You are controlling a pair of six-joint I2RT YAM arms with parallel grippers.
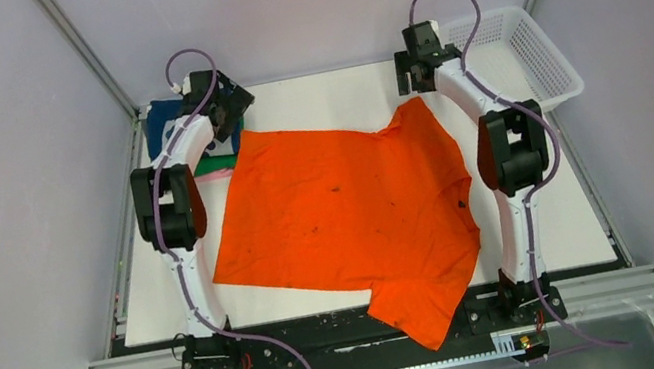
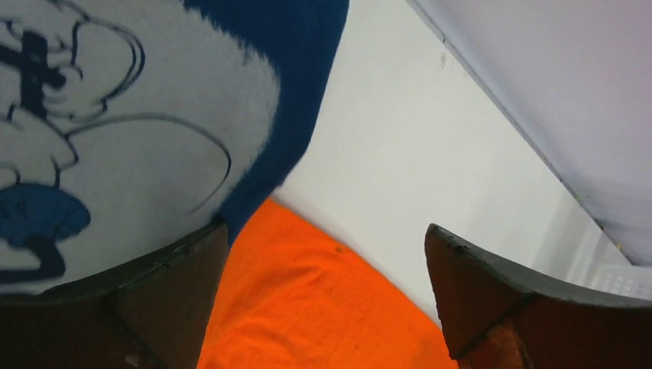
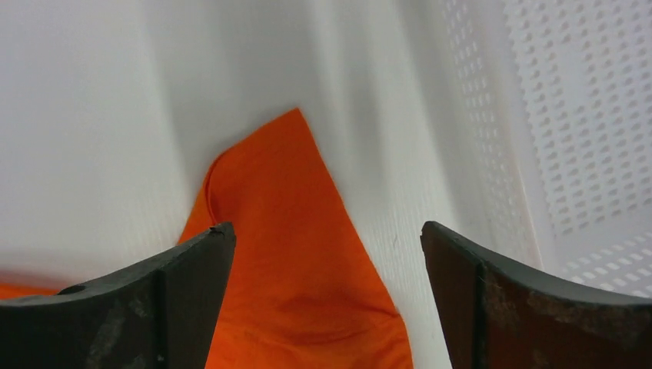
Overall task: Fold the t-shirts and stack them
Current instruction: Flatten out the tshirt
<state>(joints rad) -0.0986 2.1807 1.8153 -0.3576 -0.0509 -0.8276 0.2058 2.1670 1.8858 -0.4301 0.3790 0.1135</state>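
Under left end effector (image 2: 323, 231), spread and empty, far corner of orange shirt (image 1: 348, 211) lying flat on desk (image 1: 555, 236), navy shirt (image 2: 304, 84) just left, under right end effector (image 3: 327, 227), likewise spread and empty, orange sleeve tip, basket (image 1: 534, 57) to its right.

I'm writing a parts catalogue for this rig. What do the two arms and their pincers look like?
The left arm and right arm have white links with black joint housings. A lilac cable loops along each. The left pincer and right pincer have dark, tapering fingers.
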